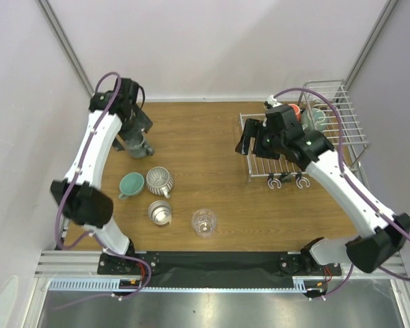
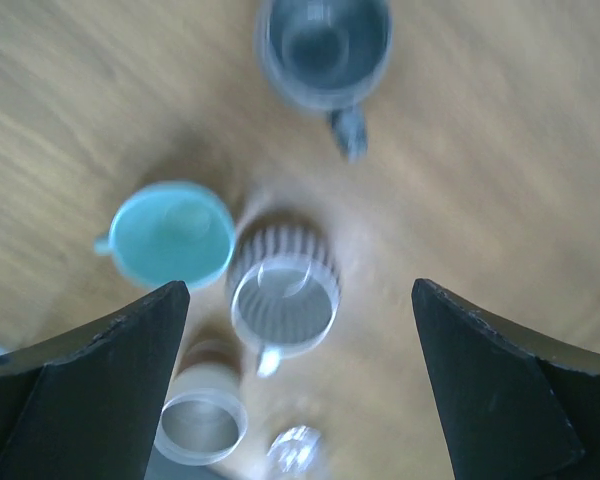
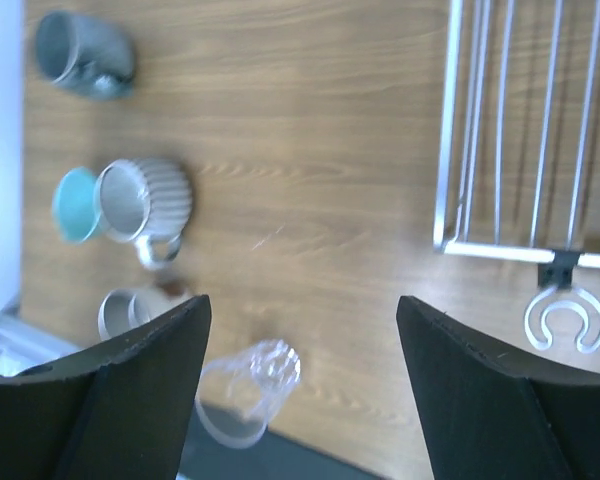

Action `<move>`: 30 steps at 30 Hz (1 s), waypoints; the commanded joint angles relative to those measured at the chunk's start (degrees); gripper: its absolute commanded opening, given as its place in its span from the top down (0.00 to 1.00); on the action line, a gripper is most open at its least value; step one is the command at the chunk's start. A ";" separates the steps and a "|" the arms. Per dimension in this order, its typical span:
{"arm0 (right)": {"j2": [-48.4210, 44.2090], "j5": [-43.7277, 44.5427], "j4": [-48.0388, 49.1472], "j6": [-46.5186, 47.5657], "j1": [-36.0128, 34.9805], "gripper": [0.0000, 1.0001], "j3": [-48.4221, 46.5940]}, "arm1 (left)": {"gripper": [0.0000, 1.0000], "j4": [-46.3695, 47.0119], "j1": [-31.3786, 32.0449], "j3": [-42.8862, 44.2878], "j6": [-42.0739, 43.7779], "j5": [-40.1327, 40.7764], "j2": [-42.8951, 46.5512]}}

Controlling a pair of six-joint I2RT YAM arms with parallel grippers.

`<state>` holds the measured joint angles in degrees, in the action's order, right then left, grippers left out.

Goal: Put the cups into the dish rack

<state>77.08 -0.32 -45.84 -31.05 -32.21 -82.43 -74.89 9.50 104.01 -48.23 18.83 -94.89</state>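
Five cups stand on the wooden table: a grey-blue mug [image 1: 141,146], a teal mug [image 1: 130,184], a ribbed whitish cup [image 1: 160,181], a steel cup [image 1: 160,212] and a clear glass [image 1: 204,222]. The silver wire dish rack [image 1: 328,147] at the right holds a white mug with orange inside [image 1: 294,110] and a pale mug [image 1: 315,118]. My left gripper [image 1: 137,131] is open and empty well above the grey-blue mug [image 2: 325,50]. My right gripper [image 1: 246,142] is open and empty at the rack's left edge [image 3: 450,150], above bare table, with the glass [image 3: 250,390] off to its left.
White walls close in the table at the left, back and right. A black strip and a metal rail run along the near edge. Two hooks [image 1: 287,182] hang off the rack's front. Open wood lies between the cups and the rack.
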 commanded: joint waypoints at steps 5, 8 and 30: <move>-4.74 -3.47 -6.53 4.06 0.30 0.19 0.17 | 0.01 -8.33 -5.10 11.65 -8.28 8.85 -12.68; -5.45 -3.29 -7.24 4.33 0.56 0.19 -0.01 | 0.02 -6.33 -5.72 10.78 -9.78 10.61 -13.83; -8.17 -2.32 -9.00 3.98 9.09 0.18 4.47 | 0.10 9.50 -11.43 -0.90 -16.10 3.33 -22.09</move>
<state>70.72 -2.90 -55.16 -27.94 -23.62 -78.17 -66.17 -0.91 104.42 -61.93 23.53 -115.96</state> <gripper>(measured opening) 0.818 0.906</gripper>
